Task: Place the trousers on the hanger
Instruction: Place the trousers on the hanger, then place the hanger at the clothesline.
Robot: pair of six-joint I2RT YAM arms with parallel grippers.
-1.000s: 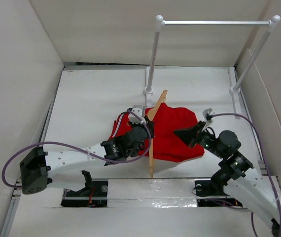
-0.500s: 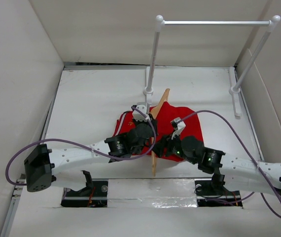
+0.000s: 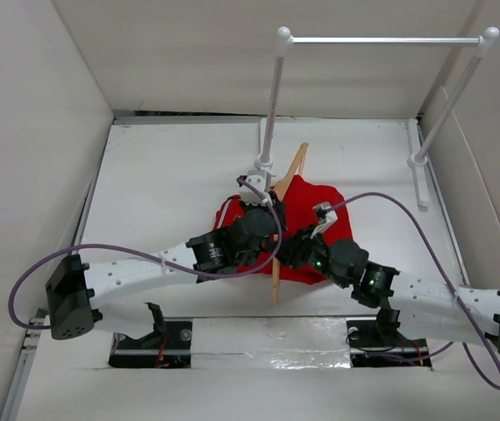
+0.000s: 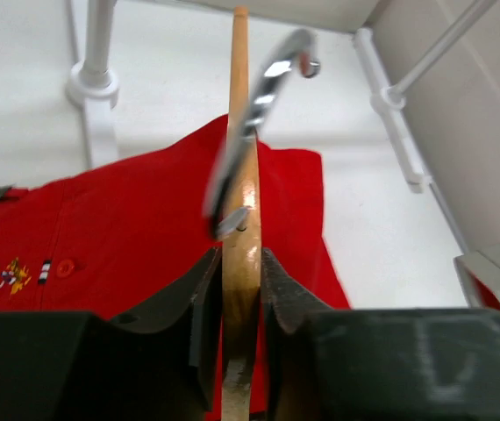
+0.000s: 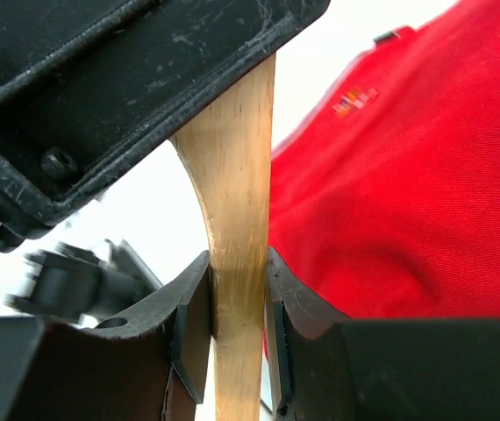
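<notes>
Trousers [image 3: 318, 203], bright red soft fabric: hang above the white bench [image 3: 162, 175], near the foot of the white-and-silver clothes rail [image 3: 382, 39]. Neither hand holds them, and they are already draped on the hanger.

Hanger [image 3: 295, 167], light tan wood, triangular, thin metal hook [image 4: 267, 79]: held on edge with the trousers on it.

Left hand [image 3: 261, 217]: closed on the wood just below the hook, both fingers pressed flat to it.

Right hand [image 3: 296, 252]: closed on the wood just beside the left hand.

Change: a second ago the right hand hung well apart at the trousers' right edge. It has since swung in and clamped the hanger. The hanger's far tip has shifted back and to the right.

Meaning, as judged: the hanger is now secured by two hands, so one could let go. Draping is done.
</notes>
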